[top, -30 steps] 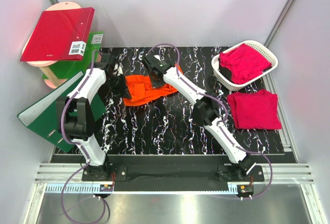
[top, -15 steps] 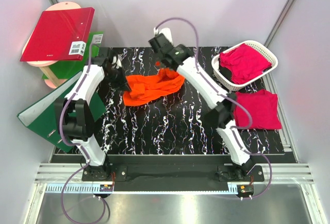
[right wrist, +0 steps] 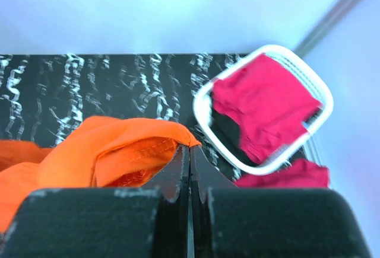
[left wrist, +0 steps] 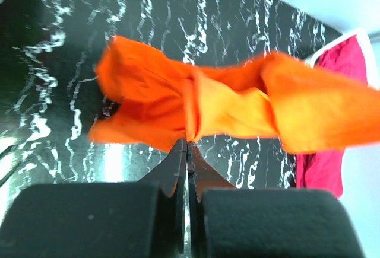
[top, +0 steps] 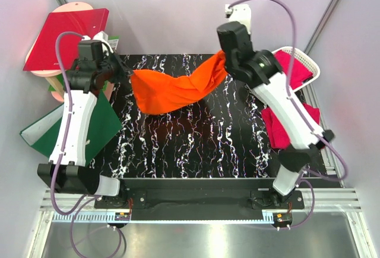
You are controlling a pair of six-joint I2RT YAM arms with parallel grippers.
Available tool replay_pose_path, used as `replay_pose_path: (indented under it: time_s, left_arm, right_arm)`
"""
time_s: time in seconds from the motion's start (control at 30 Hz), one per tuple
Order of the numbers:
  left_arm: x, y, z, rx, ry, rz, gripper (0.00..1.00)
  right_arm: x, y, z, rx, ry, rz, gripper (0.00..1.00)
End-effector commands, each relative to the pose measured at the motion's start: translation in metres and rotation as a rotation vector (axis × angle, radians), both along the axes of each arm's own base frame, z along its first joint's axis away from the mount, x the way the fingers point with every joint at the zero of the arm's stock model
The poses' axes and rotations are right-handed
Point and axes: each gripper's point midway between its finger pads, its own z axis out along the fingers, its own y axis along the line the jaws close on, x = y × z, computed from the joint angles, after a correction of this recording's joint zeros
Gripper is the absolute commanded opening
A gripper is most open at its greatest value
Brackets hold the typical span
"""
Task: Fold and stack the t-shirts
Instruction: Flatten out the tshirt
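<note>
In the upper middle of the top view | orange t-shirt [top: 178, 89] hangs stretched above the marbled surface [top: 196, 145] | left gripper [left wrist: 188, 145] and right gripper [right wrist: 189, 148] each closed tight on one end | probably held apart to open it for folding

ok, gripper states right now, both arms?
Left gripper: shut on the orange t-shirt, holding one end.
Right gripper: shut on the same shirt, holding the other end.

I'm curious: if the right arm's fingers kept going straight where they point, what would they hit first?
The orange shirt those fingers pinch; beyond it, probably the pale back wall, though depth is unclear.
</note>
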Motion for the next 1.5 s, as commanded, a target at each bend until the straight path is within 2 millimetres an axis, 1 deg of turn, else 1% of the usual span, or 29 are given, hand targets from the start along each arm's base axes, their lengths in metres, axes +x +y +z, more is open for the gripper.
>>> replay_pose_path:
  time_s: [0.0,0.07,0.13,0.17,0.23,0.37,0.43,0.5,0.53,0.6,0.7,0.73,0.77,0.8,0.83,0.9,0.93,0.97,1.0,1.03,1.07,1.13,1.23,1.27,1.3,1.33,1.37,1.43,1.47]
  left_arm:
    - [-0.013,0.023,0.02,0.046,-0.054,0.101,0.0]
    - [-0.023,0.034,0.025,0.076,-0.05,0.156,0.0]
    - [-0.033,0.047,0.029,0.106,-0.043,0.23,0.0]
    - [-0.036,0.051,0.041,0.112,-0.062,0.248,0.0]
    - [-0.04,0.057,0.048,0.134,-0.07,0.269,0.0]
    - [-0.041,0.059,0.07,0.145,-0.12,0.277,0.0]
    - [-0.043,0.063,0.08,0.168,-0.136,0.282,0.0]
    - [-0.049,0.069,0.098,0.191,-0.175,0.302,0.0]
    - [-0.053,0.071,0.104,0.205,-0.185,0.307,0.0]
    - [-0.058,0.07,0.106,0.213,-0.194,0.286,0.0]
    - [-0.067,0.054,0.093,0.169,-0.17,0.206,0.0]
    - [-0.069,0.039,0.086,0.13,-0.156,0.133,0.0]
    - [-0.071,0.033,0.066,0.118,-0.106,0.093,0.0]
    - [-0.078,0.028,0.059,0.106,-0.091,0.064,0.0]
    - [-0.082,0.021,0.034,0.09,-0.028,0.03,0.0]
    - [-0.096,0.022,0.018,0.087,0.007,0.035,0.0]
    - [-0.103,0.026,-0.005,0.096,0.073,0.054,0.0]
    - [-0.109,0.026,-0.012,0.087,0.099,0.069,0.0]
    - [-0.116,0.029,-0.018,0.091,0.122,0.083,0.0]
    - [-0.125,0.03,-0.034,0.091,0.177,0.095,0.0]
    - [-0.129,0.032,-0.04,0.09,0.201,0.115,0.0]
    - [-0.141,0.04,-0.051,0.107,0.234,0.168,0.0]
    - [-0.148,0.046,-0.048,0.115,0.222,0.206,0.0]
    - [-0.147,0.05,-0.046,0.13,0.221,0.223,0.0]
    - [-0.147,0.053,-0.041,0.139,0.211,0.237,0.0]
    - [-0.146,0.055,-0.037,0.143,0.203,0.247,0.0]
    - [-0.144,0.057,-0.034,0.148,0.193,0.258,0.0]
    - [-0.142,0.065,-0.019,0.17,0.15,0.297,0.0]
    - [-0.14,0.067,-0.016,0.177,0.143,0.304,0.0]
  right_arm:
    - [-0.045,-0.054,0.028,0.067,-0.097,-0.114,0.0]
    - [-0.054,-0.064,0.026,0.101,-0.127,-0.12,0.0]
    - [-0.067,-0.082,0.01,0.118,-0.114,-0.138,0.0]
    - [-0.068,-0.086,0.002,0.129,-0.103,-0.142,0.0]
    - [-0.072,-0.096,-0.023,0.113,-0.057,-0.162,0.0]
    - [-0.051,-0.108,-0.083,0.133,0.104,-0.206,0.02]
    - [-0.029,-0.113,-0.114,0.091,0.185,-0.245,0.29]
    - [-0.008,-0.107,-0.131,0.05,0.233,-0.251,0.72]
    - [-0.005,-0.107,-0.134,0.029,0.254,-0.258,0.84]
    - [0.009,-0.098,-0.134,0.031,0.264,-0.251,0.99]
    - [0.015,-0.083,-0.13,0.084,0.278,-0.192,1.0]
    - [0.016,-0.077,-0.129,0.106,0.276,-0.167,1.0]
    - [0.017,-0.065,-0.13,0.143,0.291,-0.11,1.0]
    - [0.018,-0.056,-0.131,0.168,0.301,-0.065,1.0]
    - [0.022,-0.044,-0.129,0.199,0.296,-0.005,1.0]
    - [0.02,-0.007,-0.141,0.286,0.366,0.163,0.99]
    - [0.014,0.023,-0.145,0.364,0.419,0.301,0.97]
    - [0.016,0.04,-0.164,0.395,0.488,0.356,0.96]
    - [0.014,0.057,-0.165,0.442,0.523,0.418,0.95]
    - [0.004,0.074,-0.173,0.497,0.605,0.488,0.94]
    - [0.009,0.091,-0.189,0.524,0.662,0.503,0.93]
    - [0.001,0.109,-0.205,0.529,0.747,0.543,0.93]
    - [-0.007,0.142,-0.229,0.494,0.852,0.614,0.92]
    - [-0.001,0.157,-0.236,0.487,0.866,0.643,0.91]
    - [-0.017,0.169,-0.244,0.457,0.928,0.661,0.91]
    - [-0.017,0.178,-0.271,0.43,0.984,0.665,0.91]
    - [-0.016,0.19,-0.258,0.447,0.955,0.7,0.9]
    - [-0.022,0.207,-0.276,0.476,1.004,0.709,0.89]
    - [-0.021,0.211,-0.275,0.481,0.997,0.713,0.89]
